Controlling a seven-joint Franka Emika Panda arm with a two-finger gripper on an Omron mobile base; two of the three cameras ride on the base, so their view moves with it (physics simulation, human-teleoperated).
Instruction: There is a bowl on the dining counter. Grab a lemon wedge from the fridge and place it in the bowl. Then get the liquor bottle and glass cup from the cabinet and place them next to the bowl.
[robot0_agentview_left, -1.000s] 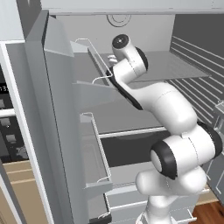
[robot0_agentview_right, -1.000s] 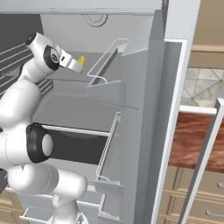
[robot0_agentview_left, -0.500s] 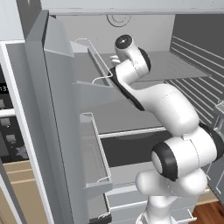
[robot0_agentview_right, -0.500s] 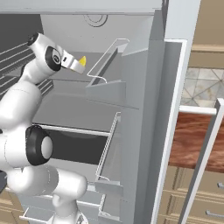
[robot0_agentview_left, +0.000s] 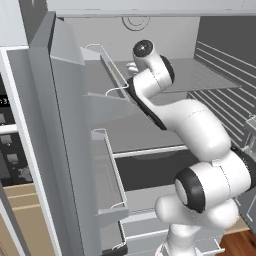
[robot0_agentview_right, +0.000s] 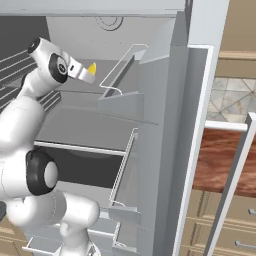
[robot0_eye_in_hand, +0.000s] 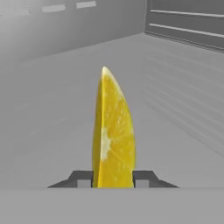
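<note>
A yellow lemon wedge (robot0_eye_in_hand: 112, 131) stands upright between my two dark fingertips, its cut face towards the camera. My gripper (robot0_eye_in_hand: 113, 178) is shut on its lower end, just above the grey fridge shelf (robot0_eye_in_hand: 52, 113). In the right base view the lemon wedge (robot0_agentview_right: 92, 68) sticks out of the gripper (robot0_agentview_right: 86, 74) at the end of the raised arm, inside the upper part of the open fridge.
The fridge's left door with its wire-railed bins (robot0_agentview_left: 107, 165) stands open. The right door with its bins (robot0_agentview_right: 125, 165) is open too. A ribbed side wall (robot0_eye_in_hand: 188, 26) is close on the right of the hand. A wooden counter (robot0_agentview_right: 220, 160) lies beyond the right door.
The jaws are still shut on the lemon wedge. The hand has barely shifted, and the base has not moved.
</note>
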